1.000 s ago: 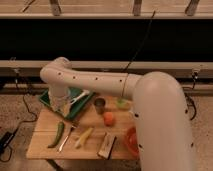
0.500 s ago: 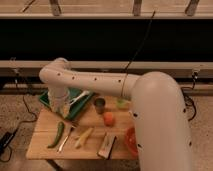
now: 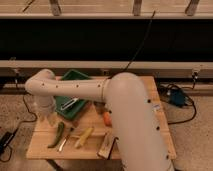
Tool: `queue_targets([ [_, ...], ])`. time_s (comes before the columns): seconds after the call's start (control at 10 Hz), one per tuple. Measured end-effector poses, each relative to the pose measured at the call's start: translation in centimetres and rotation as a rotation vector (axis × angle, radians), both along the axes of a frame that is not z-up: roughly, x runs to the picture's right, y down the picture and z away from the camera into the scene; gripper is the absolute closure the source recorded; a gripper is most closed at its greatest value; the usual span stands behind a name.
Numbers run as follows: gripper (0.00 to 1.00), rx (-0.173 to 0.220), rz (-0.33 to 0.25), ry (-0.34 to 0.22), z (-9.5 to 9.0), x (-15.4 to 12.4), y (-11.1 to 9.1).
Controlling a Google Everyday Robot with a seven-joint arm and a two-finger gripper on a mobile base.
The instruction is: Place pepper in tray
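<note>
The pepper (image 3: 58, 134) is slim, green and slightly curved, and lies on the front left of the wooden table (image 3: 45, 150). The dark green tray (image 3: 76, 76) stands at the table's back left, partly covered by my arm. A pale flat item (image 3: 68, 103) lies inside it. My gripper (image 3: 50, 118) hangs from the white arm at the table's left edge. It is just above and left of the pepper's upper end, in front of the tray's left corner.
A pale yellow elongated item (image 3: 84, 137) and a thin utensil (image 3: 65, 142) lie right of the pepper. An orange item (image 3: 106, 119) sits mid-table. A flat box (image 3: 106, 146) lies at the front. My arm's bulky white link (image 3: 130, 125) covers the table's right half.
The gripper has moved from over the tray leftward and down toward the front, ending near the pepper's upper end. The pepper and the other items have not moved.
</note>
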State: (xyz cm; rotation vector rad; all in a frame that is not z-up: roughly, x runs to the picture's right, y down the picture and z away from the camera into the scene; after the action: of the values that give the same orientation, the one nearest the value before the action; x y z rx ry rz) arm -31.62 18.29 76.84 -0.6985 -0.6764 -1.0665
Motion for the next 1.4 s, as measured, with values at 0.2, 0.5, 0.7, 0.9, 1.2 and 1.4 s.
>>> queue_targets([
  [0.2,0.5,-0.019,-0.03,0.002,1.0,-0.9,1.4],
  [0.5,0.5,-0.026,-0.032,0.021,0.9,2.0,1.5],
  [0.7,0.5,-0.022,-0.024,0.036,0.4,5.3,1.3],
  [0.9,0.5,-0.026,-0.025,0.044,0.3,6.6,1.7],
  [1.2,0.5,-0.031,-0.012,0.05,1.0,7.1,2.7],
  [1.4,0.5,-0.037,-0.001,0.044,1.4,6.6,3.3],
])
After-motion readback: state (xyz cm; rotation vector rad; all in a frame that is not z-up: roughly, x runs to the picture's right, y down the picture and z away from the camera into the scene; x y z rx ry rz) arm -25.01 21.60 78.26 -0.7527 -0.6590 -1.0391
